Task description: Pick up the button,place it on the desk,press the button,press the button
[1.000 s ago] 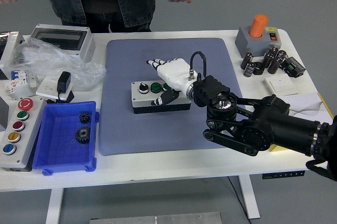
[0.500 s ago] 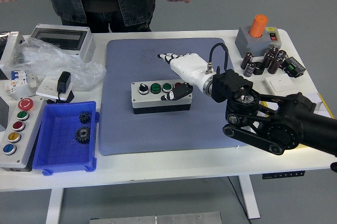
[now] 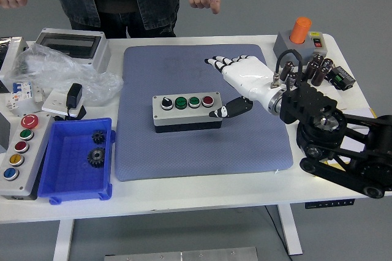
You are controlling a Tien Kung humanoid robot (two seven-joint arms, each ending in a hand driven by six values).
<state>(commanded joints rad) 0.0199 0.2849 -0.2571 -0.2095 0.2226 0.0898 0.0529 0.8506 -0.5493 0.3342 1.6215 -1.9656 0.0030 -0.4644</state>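
Button box [image 3: 187, 111] sits on the mat [image 3: 202, 151] at mid-tabletop, buttons facing up for pressing. Right robot hand [image 3: 240, 83] hovers just right of it, fingers spread, holding nothing, apart from the box. Left not visible.

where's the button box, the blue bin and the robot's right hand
button box [image 3: 187, 111], head view, on its grey top face below the four buttons
blue bin [image 3: 61, 163], head view, on its bare floor left of the gears
right hand [image 3: 240, 77], head view, on the white back of the hand

Grey button box [image 3: 187, 112], 4 buttons (1 red), flat on blue mat [image 3: 202, 144]
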